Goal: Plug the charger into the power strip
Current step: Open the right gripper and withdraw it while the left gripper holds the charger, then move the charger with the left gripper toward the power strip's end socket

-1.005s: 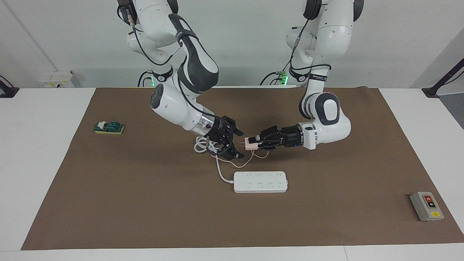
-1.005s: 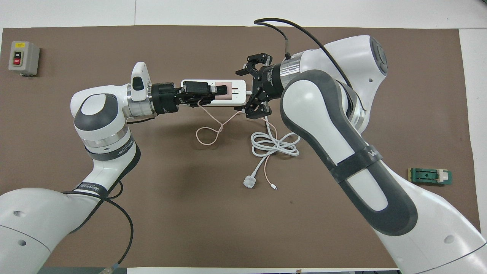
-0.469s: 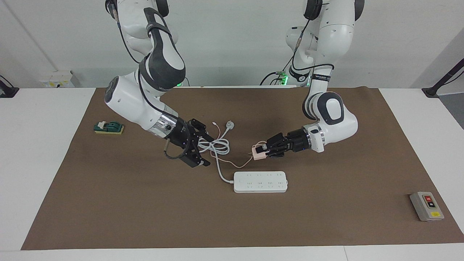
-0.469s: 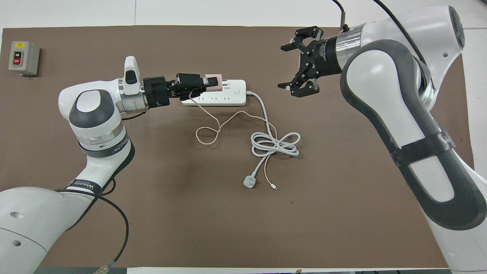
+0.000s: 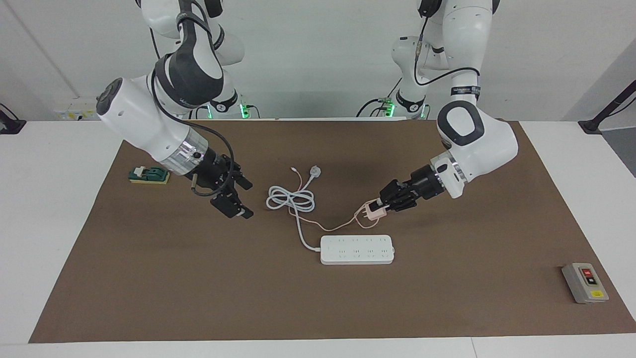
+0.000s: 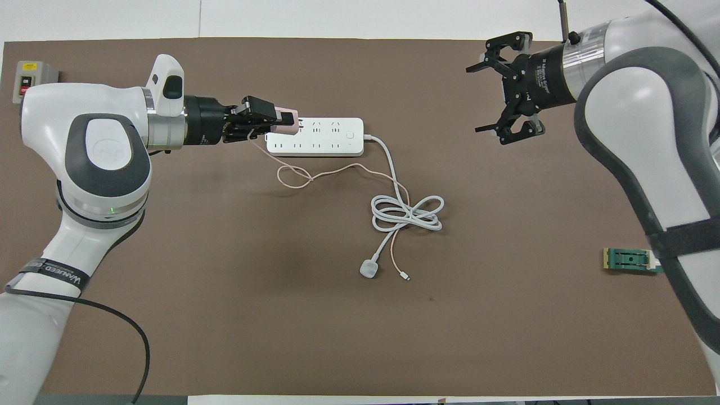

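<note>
The power strip point(image 5: 357, 249) point(image 6: 326, 138) lies flat on the brown mat, its thick white cord looping into a coil point(image 5: 290, 199) point(image 6: 408, 214). My left gripper point(image 5: 382, 206) point(image 6: 278, 119) is shut on the small pink charger point(image 5: 373, 211) point(image 6: 288, 119). It holds the charger in the air over the strip's end toward the left arm, tilted, prongs pointing down at a slant. The thin pink cable point(image 5: 338, 227) point(image 6: 304, 175) trails from the charger onto the mat. My right gripper point(image 5: 247, 200) point(image 6: 478, 98) hangs open and empty over the mat toward the right arm's end.
A round white plug point(image 5: 315, 172) point(image 6: 368, 269) lies at the end of the coiled cord, nearer the robots. A grey switch box point(image 5: 585, 283) point(image 6: 28, 84) sits at the mat's corner at the left arm's end. A green block point(image 5: 149, 175) point(image 6: 633, 260) lies at the right arm's end.
The right arm has swung away from the charger toward its own end of the table, staying open. The left gripper has tipped the charger's prongs downward and carried it toward the left arm's end.
</note>
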{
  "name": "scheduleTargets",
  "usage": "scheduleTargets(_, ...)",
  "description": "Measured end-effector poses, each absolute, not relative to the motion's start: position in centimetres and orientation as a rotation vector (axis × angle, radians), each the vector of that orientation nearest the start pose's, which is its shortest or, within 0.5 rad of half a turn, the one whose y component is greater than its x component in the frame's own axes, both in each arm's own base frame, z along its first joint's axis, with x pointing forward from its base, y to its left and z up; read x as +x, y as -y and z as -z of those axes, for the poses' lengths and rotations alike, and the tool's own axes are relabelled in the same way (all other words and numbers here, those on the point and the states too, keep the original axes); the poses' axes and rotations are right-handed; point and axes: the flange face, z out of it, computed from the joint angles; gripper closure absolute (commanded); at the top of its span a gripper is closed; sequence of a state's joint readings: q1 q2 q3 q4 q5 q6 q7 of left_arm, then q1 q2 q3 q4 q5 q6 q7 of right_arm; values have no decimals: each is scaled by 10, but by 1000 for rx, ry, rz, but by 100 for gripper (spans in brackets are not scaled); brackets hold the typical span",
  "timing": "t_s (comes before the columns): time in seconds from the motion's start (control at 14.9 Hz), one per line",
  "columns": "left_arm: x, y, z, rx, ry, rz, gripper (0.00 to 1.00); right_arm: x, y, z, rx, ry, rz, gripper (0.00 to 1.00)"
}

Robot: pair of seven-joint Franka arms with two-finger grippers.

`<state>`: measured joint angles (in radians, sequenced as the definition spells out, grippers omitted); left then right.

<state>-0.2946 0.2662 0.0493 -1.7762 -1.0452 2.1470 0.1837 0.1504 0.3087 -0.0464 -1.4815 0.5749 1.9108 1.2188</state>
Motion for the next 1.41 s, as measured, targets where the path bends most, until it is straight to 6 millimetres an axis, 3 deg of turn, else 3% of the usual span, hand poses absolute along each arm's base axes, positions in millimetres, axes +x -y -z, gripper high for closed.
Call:
scheduleTargets(0.33,618,187,-470,2489,-147,-68,100,652,-77,-523,-2521,-1120,-163,0)
scheduleTargets(0.67,618,183,-479,2602,-81,-74,100,641,-40,-532,-2855,-572,-51,0)
scheduleTargets(0.87,620,179,-486,2636,-129,-89,100,630,-25,-546,-2998,-334,-33,0)
scheduleTargets(1.07,620,176,-495,2674,-271,-85,100,611,-18,-568,-3069,-151,-58,0)
scheduleTargets(1.41,617,177,-511,2733,-640,-12,100,575,14,-608,-3103,21,-74,0)
